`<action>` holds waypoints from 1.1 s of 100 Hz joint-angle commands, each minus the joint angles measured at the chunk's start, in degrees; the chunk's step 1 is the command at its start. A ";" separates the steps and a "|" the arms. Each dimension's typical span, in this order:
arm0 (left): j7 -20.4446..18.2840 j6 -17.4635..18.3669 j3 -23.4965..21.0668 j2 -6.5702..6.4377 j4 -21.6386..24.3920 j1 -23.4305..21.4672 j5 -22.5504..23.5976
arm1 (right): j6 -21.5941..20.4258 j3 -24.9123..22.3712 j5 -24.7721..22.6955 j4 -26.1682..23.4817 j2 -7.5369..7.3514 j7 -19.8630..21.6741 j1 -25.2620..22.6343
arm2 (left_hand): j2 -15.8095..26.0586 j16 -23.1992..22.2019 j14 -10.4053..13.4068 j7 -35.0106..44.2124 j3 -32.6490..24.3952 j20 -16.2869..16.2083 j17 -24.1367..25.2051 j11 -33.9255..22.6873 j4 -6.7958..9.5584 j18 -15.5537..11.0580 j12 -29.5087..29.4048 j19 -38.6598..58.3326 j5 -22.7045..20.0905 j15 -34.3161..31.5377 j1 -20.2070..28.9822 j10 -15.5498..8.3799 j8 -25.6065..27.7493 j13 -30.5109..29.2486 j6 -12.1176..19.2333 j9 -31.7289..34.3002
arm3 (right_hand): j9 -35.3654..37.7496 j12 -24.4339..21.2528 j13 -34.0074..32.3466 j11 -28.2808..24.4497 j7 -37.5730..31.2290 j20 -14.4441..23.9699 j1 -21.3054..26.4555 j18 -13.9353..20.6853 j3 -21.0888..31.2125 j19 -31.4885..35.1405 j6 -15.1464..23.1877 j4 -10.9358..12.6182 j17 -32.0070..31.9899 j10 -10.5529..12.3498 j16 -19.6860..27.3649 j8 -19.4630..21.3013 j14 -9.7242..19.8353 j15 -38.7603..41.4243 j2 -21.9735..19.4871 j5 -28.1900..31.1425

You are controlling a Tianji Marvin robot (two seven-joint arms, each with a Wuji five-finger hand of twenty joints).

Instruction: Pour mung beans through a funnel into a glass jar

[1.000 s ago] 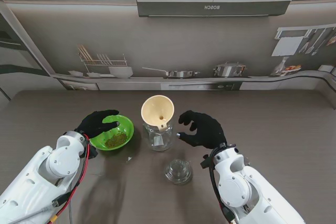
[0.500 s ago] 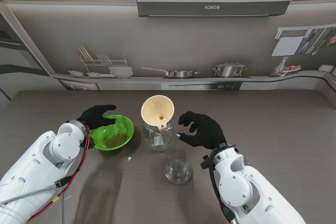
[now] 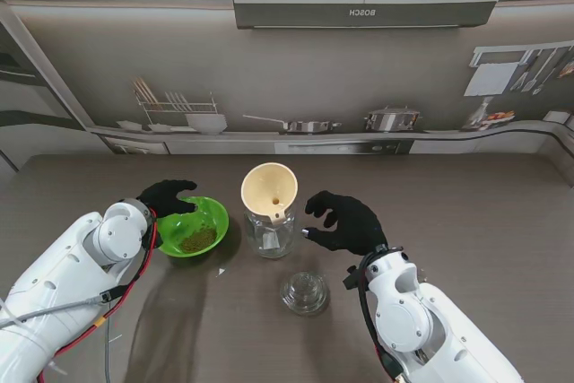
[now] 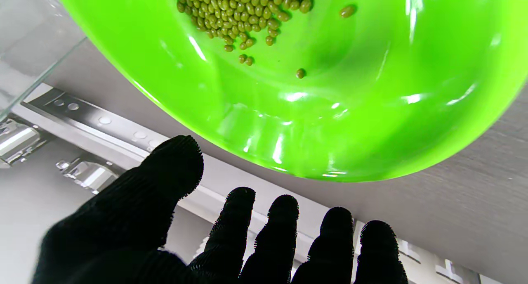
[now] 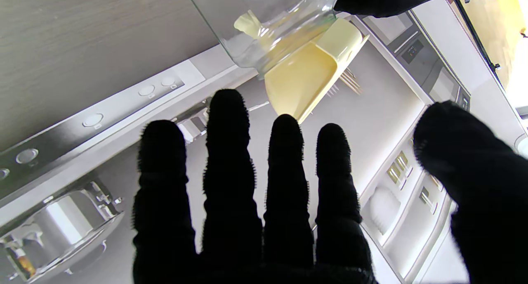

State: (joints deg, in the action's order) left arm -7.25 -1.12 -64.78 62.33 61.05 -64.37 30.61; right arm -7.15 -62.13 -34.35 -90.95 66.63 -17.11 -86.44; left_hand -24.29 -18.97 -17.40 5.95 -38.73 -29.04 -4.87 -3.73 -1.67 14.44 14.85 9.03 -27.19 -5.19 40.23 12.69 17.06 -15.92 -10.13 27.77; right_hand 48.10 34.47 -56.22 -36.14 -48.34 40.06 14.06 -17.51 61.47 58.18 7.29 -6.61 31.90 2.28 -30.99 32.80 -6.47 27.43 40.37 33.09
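Your left robot hand (image 3: 165,198) hovers with fingers apart at the far left rim of the green bowl (image 3: 190,226) of mung beans (image 3: 197,239), holding nothing. Your right robot hand (image 3: 345,221) is also spread, empty, just right of the glass jar (image 3: 272,235) carrying the funnel (image 3: 268,191).

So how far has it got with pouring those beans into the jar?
Set up: the cream plastic funnel sits in the clear glass jar, and the jar's glass lid lies on the table nearer to me. In hand: the black-gloved left hand is open at the bright green plastic bowl, not gripping it; the right hand is open beside the jar. Left: lifting and pouring. The mung beans are all in the bowl.
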 commanded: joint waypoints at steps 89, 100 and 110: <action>-2.96 -5.85 5.14 0.64 -7.04 5.03 -1.26 | -0.27 0.29 1.84 -0.05 0.00 2.51 -0.33 | -2.21 -2.83 -2.49 -2.97 -1.17 -3.64 -7.39 -0.59 -1.34 0.89 0.97 5.49 5.72 -4.37 -0.20 0.80 -2.08 -2.16 -0.90 -1.87 | 0.46 -0.46 -1.07 0.82 0.45 0.04 -1.32 0.81 -1.34 1.61 -0.70 0.77 -0.44 -0.59 0.46 -1.21 0.32 -0.44 -1.78 1.13; -3.21 -6.14 5.88 0.73 -7.95 5.61 -1.68 | -0.34 0.40 2.08 0.12 0.05 2.49 -0.22 | -2.46 -4.16 -2.80 -2.82 -1.74 -5.53 -8.32 -0.77 -1.48 1.22 1.50 7.01 5.05 -5.89 -0.42 0.95 -2.18 -2.90 -2.23 -1.12 | 0.58 -0.50 -1.12 0.87 0.42 0.01 -1.21 0.77 -1.24 1.60 -0.76 0.78 -0.48 -0.57 0.44 -1.23 0.20 -0.41 -1.66 1.24; -3.36 -6.41 6.63 0.85 -8.90 6.22 -2.10 | -0.31 0.40 2.25 0.15 0.04 2.65 -0.19 | -2.83 -5.22 -3.20 -2.70 -2.24 -6.86 -9.55 -0.98 -1.58 1.37 1.92 8.05 4.65 -7.24 -0.49 1.60 -2.18 -3.79 -3.36 -0.69 | 0.71 -0.52 -1.18 0.89 0.37 0.00 -1.26 0.79 -1.24 1.64 -0.93 0.76 -0.43 -0.68 0.44 -1.25 0.31 -0.40 -1.73 1.38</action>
State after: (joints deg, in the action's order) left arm -9.31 -7.22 -58.37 62.73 52.81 -58.63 28.88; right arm -7.26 -61.92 -32.26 -90.81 66.50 -15.40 -86.46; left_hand -24.85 -22.70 -19.55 3.47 -39.16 -33.80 -13.41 -4.31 -1.67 14.80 15.81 16.00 -22.86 -10.58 40.23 13.42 15.24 -18.45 -12.05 25.91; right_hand 48.12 34.45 -56.22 -36.12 -48.32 40.06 14.06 -17.51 61.23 58.18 6.56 -6.60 31.89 1.96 -30.99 32.77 -6.47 27.43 39.62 33.54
